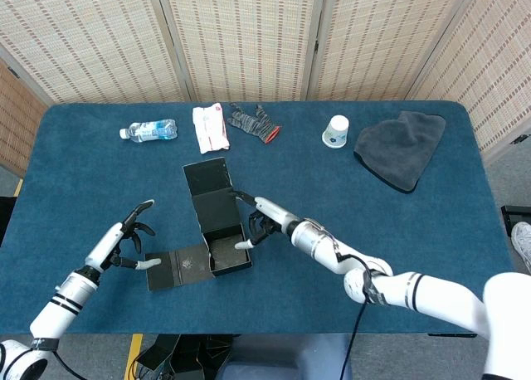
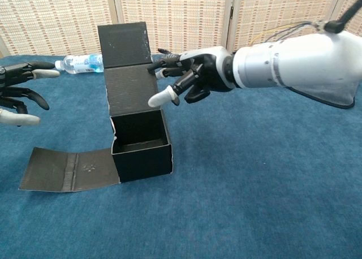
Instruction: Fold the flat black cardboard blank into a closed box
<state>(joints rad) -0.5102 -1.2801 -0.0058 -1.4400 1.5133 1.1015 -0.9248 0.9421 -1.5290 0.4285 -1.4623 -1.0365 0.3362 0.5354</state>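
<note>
Black cardboard box point(image 2: 141, 143) sits mid-tabletop point(image 1: 431, 231), half formed — body open on top, lid panel point(image 2: 125, 61) standing up behind, one flap point(image 2: 68, 168) flat to the left. Right hand point(image 2: 189, 81) spread beside the lid, holding nothing; left hand point(image 2: 20, 98) spread, apart. Light, stiff, creased — likely slides; push the lid at its top edge.

Woven screen panels point(image 1: 249, 31) behind blue-covered table point(image 1: 465, 222).

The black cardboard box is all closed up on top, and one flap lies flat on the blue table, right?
Not quite: the black cardboard box is open on top; the chest view shows its empty inside. One flap does lie flat on the blue table.
</note>
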